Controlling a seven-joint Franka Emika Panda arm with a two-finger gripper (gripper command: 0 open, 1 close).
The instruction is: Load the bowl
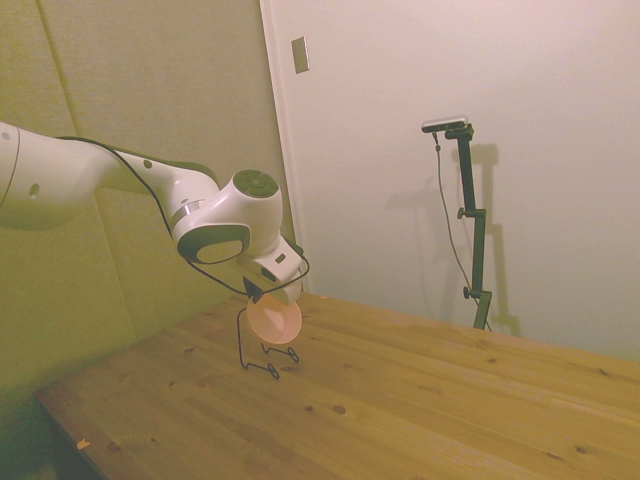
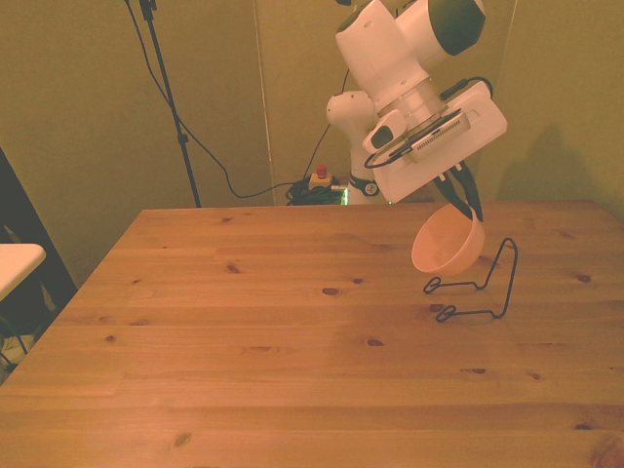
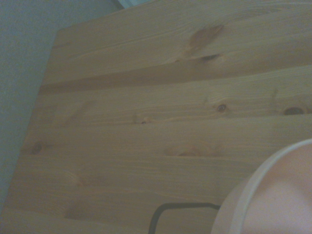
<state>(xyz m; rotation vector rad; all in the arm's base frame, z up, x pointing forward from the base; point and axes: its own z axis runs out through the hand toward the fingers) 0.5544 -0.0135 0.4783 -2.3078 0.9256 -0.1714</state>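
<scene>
One wooden table [image 2: 244,322] fronts plain walls; the claw [image 2: 466,200] grips the tilted bowl [image 2: 447,244] above a wire rack [image 2: 483,288].

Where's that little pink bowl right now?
The bowl hangs tilted in the gripper, above the table on the front view's right, beside the black wire rack.

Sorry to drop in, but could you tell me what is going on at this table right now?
The white arm is holding the pink bowl in its pincer, gripped at the rim and tilted, clear of the wooden table. The bowl hangs just above the thin black wire rack, which stands toward the front view's right. It is not yet resting in the rack, so the loading is not yet done.
</scene>
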